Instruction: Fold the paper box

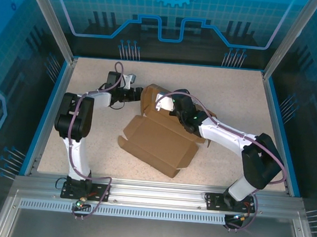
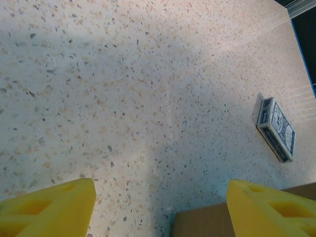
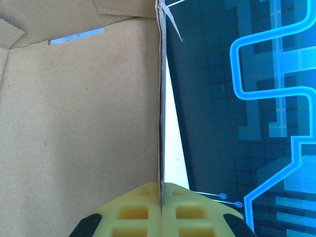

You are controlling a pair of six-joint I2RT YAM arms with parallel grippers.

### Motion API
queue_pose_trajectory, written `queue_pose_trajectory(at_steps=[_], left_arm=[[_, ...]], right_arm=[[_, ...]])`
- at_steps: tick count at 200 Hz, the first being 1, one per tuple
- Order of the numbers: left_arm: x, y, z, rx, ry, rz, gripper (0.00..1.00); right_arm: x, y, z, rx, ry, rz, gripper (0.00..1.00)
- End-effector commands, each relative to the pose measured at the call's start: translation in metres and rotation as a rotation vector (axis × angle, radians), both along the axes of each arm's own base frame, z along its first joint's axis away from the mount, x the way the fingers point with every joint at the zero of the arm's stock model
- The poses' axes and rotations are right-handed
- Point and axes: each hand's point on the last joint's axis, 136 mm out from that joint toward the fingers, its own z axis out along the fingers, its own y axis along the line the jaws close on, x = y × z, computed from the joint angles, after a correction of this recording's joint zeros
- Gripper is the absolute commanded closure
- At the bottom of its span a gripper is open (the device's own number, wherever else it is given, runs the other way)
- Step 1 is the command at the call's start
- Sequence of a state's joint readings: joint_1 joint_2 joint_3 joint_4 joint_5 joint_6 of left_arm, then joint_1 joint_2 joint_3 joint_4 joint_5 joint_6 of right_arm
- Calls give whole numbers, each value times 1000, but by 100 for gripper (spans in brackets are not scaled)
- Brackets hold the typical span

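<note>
**Bimanual cell, paper box partly erected: right arm gripping, left arm released**

From overhead, I see the paper box (image 1: 159, 140), a brown corrugated die-cut mailer, lying near the middle of the speckled tabletop (image 1: 231, 97). Its near panel is spread flat towards the arm bases, and its far panels are raised. My right end effector (image 1: 169, 105) reaches in over the raised far part. In the right wrist view it (image 3: 161, 207) is clenched on an upright cardboard wall. The yellow fingers (image 3: 133, 210) meet on the wall's edge, with the inner face of the paper box (image 3: 79, 123) to the left and the blue-patterned enclosure wall (image 3: 256, 98) to the right. My left end effector (image 1: 138, 94) sits just beside the box's far left corner. In the left wrist view it (image 2: 160, 207) is released, fingers (image 2: 49, 207) spread wide over bare tabletop (image 2: 123, 98). A corner of the paper box (image 2: 197, 222) shows beside the right-hand finger. A small blue card pack (image 2: 276, 129) lies well apart, near the tabletop's edge.
</note>
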State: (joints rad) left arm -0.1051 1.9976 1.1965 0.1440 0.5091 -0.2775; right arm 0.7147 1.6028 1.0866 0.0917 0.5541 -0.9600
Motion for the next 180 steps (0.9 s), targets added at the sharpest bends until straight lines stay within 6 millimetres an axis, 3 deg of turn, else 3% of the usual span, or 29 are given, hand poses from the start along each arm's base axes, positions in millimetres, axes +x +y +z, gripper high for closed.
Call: queue_pose_trajectory(at_steps=[1,102,180], left_arm=[[-4,-5,19,31,-92,-13,28],[-27,-1,35,58,-190,32,25],[-49,-12,29,50,-178,-10,25]], right_arm=[[-1,3,7,-13,-47,2,100],[-5,2,12,-7,-43,4,100],[-3,5,12,-2,-36,6,100]])
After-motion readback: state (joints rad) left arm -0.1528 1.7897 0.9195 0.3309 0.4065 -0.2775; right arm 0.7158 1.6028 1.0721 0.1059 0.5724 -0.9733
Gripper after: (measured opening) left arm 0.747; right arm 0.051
